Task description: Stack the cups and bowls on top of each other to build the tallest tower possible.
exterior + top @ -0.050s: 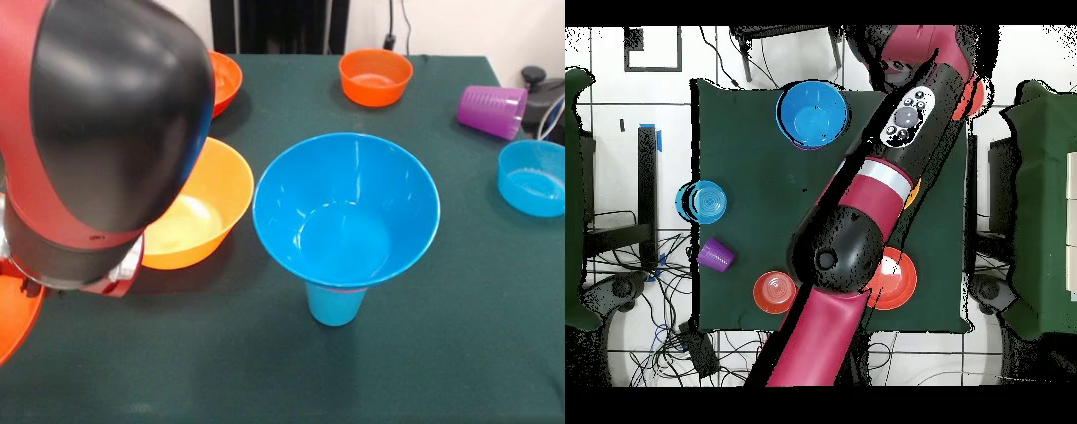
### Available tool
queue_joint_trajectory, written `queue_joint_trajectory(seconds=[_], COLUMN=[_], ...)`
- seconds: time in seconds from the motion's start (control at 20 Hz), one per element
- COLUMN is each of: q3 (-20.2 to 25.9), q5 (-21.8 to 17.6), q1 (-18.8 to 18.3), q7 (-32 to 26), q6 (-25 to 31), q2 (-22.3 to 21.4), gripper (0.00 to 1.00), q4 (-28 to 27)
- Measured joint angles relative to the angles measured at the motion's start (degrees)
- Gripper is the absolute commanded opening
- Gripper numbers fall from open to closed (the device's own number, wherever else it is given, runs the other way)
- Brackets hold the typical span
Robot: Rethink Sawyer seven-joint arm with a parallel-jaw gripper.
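Dark green cloth (459, 353) covers the table in the front view, where the tower (346, 221), a big blue bowl over a pink rim on a light blue cup, stands mid-table beside a yellow-orange bowl (199, 212), with the arm (97, 132) bulking at the left and a purple cup (492, 111) lying tipped on its side near a small blue bowl (532, 178). From overhead, the arm (865, 200) crosses the cloth diagonally, its end hidden, so whether the jaws are apart or together I cannot tell, and the tower (812, 113) sits by the far edge.

Bright even light, soft shadows, glare on arm (115, 115), sharp focus
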Motion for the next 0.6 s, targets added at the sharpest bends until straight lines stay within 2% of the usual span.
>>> queue_joint_trajectory(seconds=[0.25, 0.6], q3=[-1.68, -4.51], q5=[1.13, 4.7], q1=[0.04, 0.13], q7=[0.0, 0.0], q6=[2.07, 4.82], q2=[-1.49, -3.54], gripper=[0.0, 0.0], q4=[-0.03, -0.06])
